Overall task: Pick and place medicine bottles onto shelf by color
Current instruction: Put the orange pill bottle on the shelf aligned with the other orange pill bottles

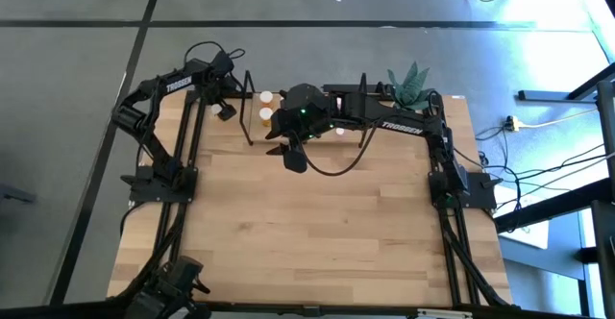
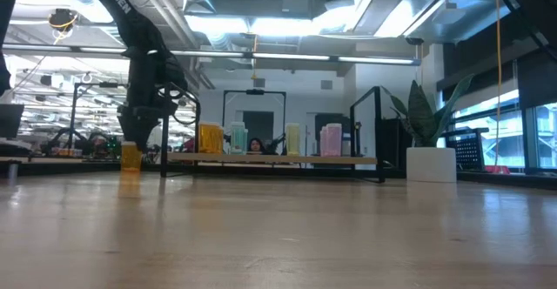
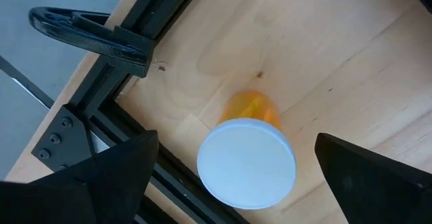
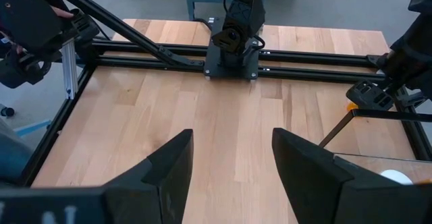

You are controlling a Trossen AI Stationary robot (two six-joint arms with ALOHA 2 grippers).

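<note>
the wooden table point(image 1: 317, 223) is mostly bare; the shelf point(image 2: 278, 159) stands along its far edge, already carrying yellow, whitish and pink bottles. the left gripper point(image 3: 229, 177) hovers right over an orange medicine bottle point(image 3: 248, 153) near the table's far left corner, fingers spread wide either side, likely lining up a grasp. the right gripper point(image 4: 233, 163) waits above the table by the shelf, fingers apart, empty.

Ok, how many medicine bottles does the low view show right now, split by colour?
Orange bottles: 3
Pale greenish bottle: 1
Pale yellow bottle: 1
Pink bottles: 2
Total: 7
</note>
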